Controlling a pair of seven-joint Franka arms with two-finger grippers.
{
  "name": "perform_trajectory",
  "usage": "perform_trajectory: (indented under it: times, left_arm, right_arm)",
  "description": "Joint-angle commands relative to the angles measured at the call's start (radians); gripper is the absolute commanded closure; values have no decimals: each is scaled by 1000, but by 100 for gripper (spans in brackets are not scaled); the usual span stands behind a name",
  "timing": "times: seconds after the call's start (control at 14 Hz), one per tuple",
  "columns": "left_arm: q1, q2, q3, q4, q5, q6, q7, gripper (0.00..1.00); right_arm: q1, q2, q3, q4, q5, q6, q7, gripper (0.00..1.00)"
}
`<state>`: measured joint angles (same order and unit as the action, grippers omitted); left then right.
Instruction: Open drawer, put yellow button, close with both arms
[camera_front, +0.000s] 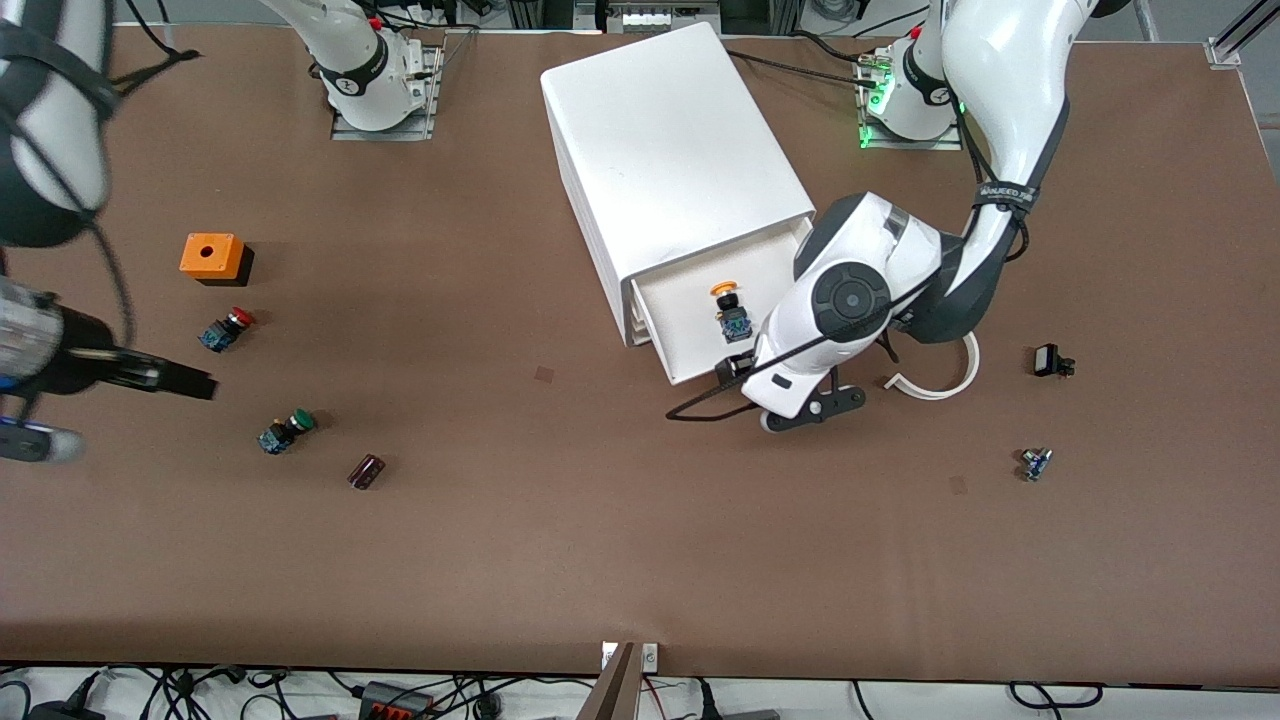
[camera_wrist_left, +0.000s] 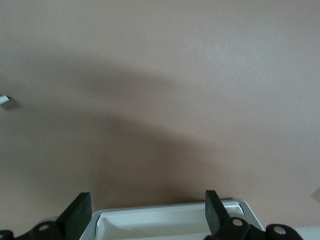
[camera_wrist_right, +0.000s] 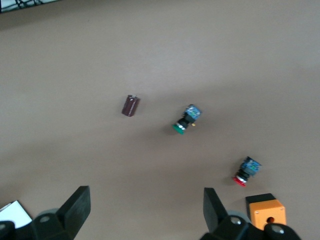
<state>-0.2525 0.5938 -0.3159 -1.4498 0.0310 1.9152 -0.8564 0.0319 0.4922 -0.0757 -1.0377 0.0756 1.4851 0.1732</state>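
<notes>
Yellow button (camera_front: 726, 292) lies in the open drawer (camera_front: 700, 345); closing remains. Left tool (camera_wrist_left: 145, 220) wide at the drawer's front, right tool (camera_wrist_right: 145, 212) wide, moving over the counter (camera_front: 560, 520).

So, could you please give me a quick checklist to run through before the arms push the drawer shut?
1. Yellow button inside drawer: ok.
2. Drawer not yet closed, ready to push: ok.
3. Left end effector open, empty, at the drawer's front edge: ok.
4. Right end effector open, empty: ok.
5. Right end effector at drawer: not ok; it hangs over the red button and green button.
6. Both lower drawers shut: cannot tell.
</notes>
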Motion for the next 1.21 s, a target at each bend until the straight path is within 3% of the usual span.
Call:
perform_trajectory:
  times: [0.0, 0.21, 0.5, 0.64, 1.14]
  left_arm:
    - [12, -68, -40, -98, -8, 13, -21, 0]
    - [16, -98, -70, -150, -23, 15, -33, 0]
    - [21, -104, -114, -178, -52, 13, -75, 0]
    - [22, -112, -133, -193, -53, 8, -85, 0]
    - [24, -118, -163, -204, -53, -5, -127, 0]
  right_arm:
    - [-66, -124, 28, -135, 21, 12, -69, 0]
    - [-75, -188, 39, -172, 4, 3, -116, 0]
    - [-136, -276, 114, -301, -59, 56, -156, 0]
    - [-115, -282, 116, -317, -98, 64, -155, 0]
    - [-115, -290, 116, -344, -89, 77, -156, 0]
